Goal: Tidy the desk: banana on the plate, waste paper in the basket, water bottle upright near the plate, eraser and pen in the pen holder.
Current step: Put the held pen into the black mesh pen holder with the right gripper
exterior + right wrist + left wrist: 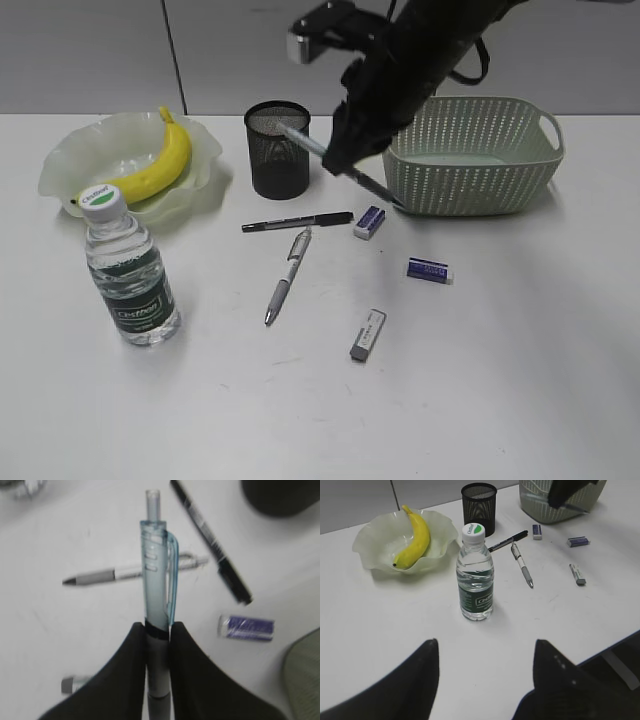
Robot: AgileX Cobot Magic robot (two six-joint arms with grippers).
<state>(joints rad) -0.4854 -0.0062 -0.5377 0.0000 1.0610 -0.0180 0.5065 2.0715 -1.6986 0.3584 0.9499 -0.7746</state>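
Note:
My right gripper hangs between the pen holder and the basket, shut on a pale blue pen. A black pen, a silver pen and three erasers lie on the desk. The banana rests in the plate. Just in front of the plate the water bottle stands upright. My left gripper is open and holds nothing, short of the bottle. The waste paper is out of view.
The basket stands at the back right, and the pen holder just left of it. The desk's near edge shows at the right of the left wrist view.

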